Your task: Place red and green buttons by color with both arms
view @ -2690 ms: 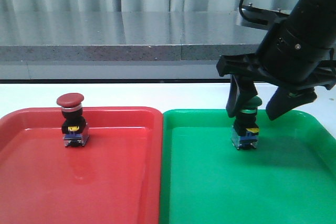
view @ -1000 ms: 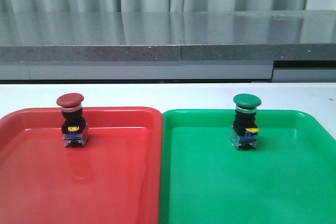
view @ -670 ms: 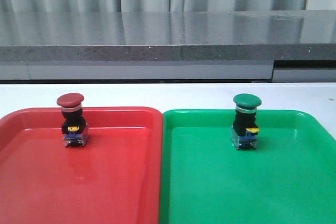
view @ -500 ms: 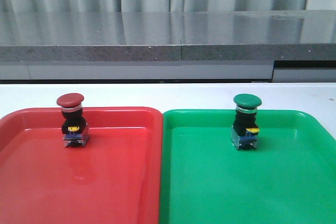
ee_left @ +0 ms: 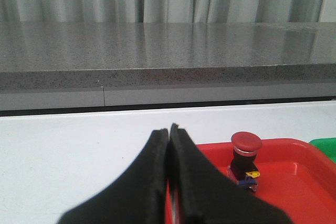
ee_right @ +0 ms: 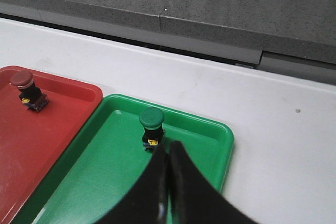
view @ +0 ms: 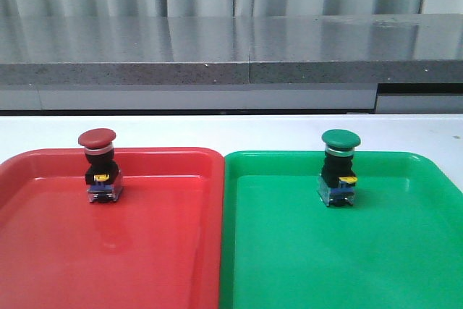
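Note:
The red button (view: 99, 166) stands upright in the far part of the red tray (view: 108, 251); it also shows in both wrist views as the red button (ee_left: 245, 157) and the red button (ee_right: 28, 90). Upright in the far part of the green tray (view: 347, 251) is the green button (view: 339, 168), seen from above as the green button (ee_right: 151, 128). Neither arm appears in the front view. My left gripper (ee_left: 168, 129) is shut and empty, held back from the red button. Also shut and empty, my right gripper (ee_right: 169, 146) hangs above the green tray (ee_right: 94, 182), apart from the green button.
The two trays lie side by side, touching, on a white table (view: 231, 132). A grey stone ledge (view: 231, 70) runs along the back, with a curtain behind it. White tabletop (ee_right: 283, 145) extends beyond the green tray's outer side.
The right arm, which stood with its open fingers around the green button 2.7 s ago, has left the front view. Both buttons stay where they were over the last second.

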